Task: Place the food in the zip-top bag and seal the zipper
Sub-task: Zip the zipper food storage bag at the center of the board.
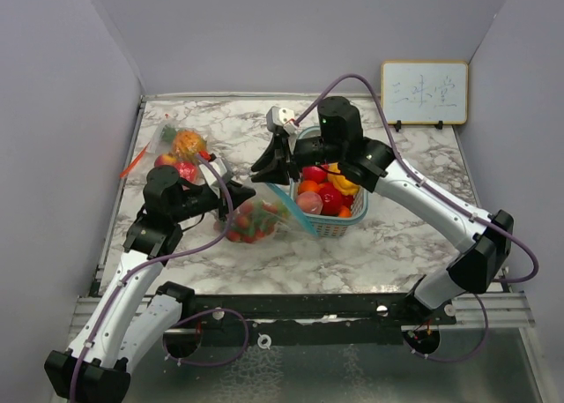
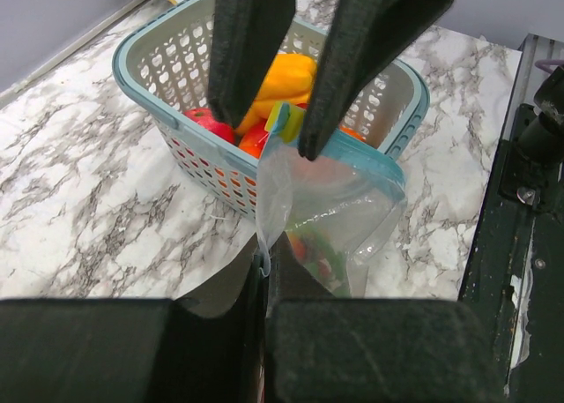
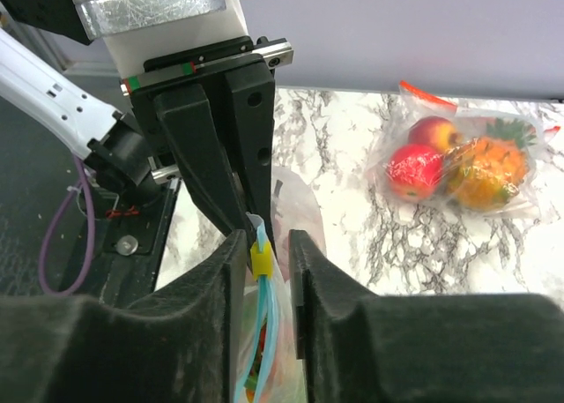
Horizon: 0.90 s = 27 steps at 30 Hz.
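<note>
Pinching the clear crinkled zip-top bag [image 2: 352, 218], left jaws; right jaws straddle its yellow slider [image 3: 262, 258], grip unclear

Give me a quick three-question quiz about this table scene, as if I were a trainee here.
1. True or false: the teal basket is empty.
2. What is the left end effector pinching? A. the basket's rim B. the edge of the zip-top bag C. nothing
3. Fill in: the bag's yellow slider sits between the fingers of the ___ end effector.
Key: 1. False, toy food lies in it. 2. B. 3. The right end effector.
</note>
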Motion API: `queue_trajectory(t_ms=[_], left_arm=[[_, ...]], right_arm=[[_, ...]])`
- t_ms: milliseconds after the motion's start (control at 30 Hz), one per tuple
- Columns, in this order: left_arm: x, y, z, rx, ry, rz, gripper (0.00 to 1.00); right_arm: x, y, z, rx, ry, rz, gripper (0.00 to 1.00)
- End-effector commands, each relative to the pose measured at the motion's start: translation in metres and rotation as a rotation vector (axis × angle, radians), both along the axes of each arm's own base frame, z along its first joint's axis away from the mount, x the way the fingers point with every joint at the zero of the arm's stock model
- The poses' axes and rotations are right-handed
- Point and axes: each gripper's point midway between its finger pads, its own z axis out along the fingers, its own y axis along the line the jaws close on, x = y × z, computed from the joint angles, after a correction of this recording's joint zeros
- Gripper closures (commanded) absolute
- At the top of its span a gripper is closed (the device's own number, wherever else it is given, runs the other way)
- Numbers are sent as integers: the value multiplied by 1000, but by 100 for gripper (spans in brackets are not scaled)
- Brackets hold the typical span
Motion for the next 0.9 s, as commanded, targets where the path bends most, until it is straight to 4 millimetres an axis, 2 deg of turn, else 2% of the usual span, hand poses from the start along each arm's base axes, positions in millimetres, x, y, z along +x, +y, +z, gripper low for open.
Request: queue_trajectory(t_ms=[0,33,133,200,267,333,433,600,867], left_arm=[[0,1,33,-31,-97,6,100],[0,1,33,-32,-98,9,100],[0,2,37,-35,-108,14,100],[0,3,40,-36,-115,22,100],[0,4,41,-37,-120,27,100],[-1,4,43,-39,-125,30,100],[-2,5,44,-41,-130,31,100],[-2,5,44,-40,-128,32,100],[-2,5,43,-41,-128,31,100]], right_arm=[[0,1,12,14,-4,-1,82],[0,2,9,4,3,2,87],[5,2,2,-25,21,-19,90],[4,2,0,-30,29,-17,98],[3,2,1,-28,31,-13,99],[3,2,0,-35,37,-15,99],[6,1,-3,-46,46,-31,85],[4,1,-3,-42,57,-23,73],[4,2,3,-19,61,-19,82]])
